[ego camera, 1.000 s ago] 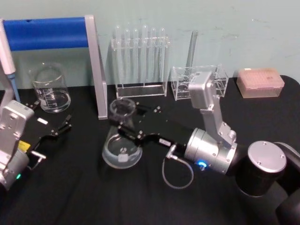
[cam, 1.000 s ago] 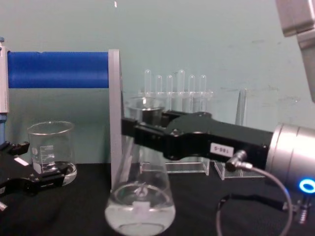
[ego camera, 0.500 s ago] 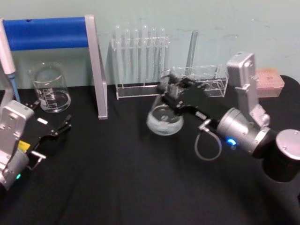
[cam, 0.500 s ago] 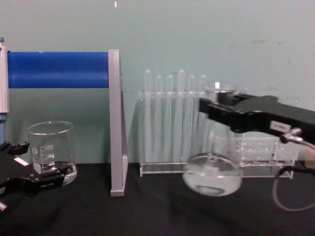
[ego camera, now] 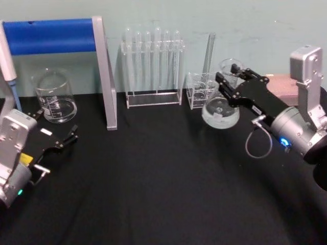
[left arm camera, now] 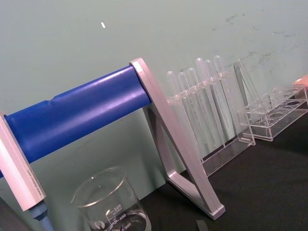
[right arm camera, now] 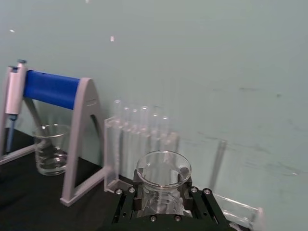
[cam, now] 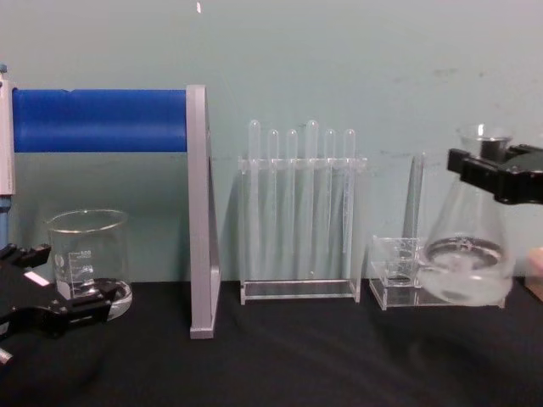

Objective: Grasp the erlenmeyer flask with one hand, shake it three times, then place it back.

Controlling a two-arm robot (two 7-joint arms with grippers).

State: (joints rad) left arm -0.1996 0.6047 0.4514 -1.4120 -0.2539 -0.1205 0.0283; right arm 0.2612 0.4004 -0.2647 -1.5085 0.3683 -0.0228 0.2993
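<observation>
While its neck is clamped between the closed jaws of the right tool [ego camera: 232, 81], the flask [ego camera: 220, 112] is held off the tabletop [ego camera: 153, 178], right of the tube rack [ego camera: 152, 66]; the left tool [ego camera: 57, 142], jaws spread, is parked well left of that rack.

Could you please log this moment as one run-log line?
right gripper: shut on erlenmeyer flask neck | flask: held above table, by small rack | left gripper: open, idle near beaker
</observation>
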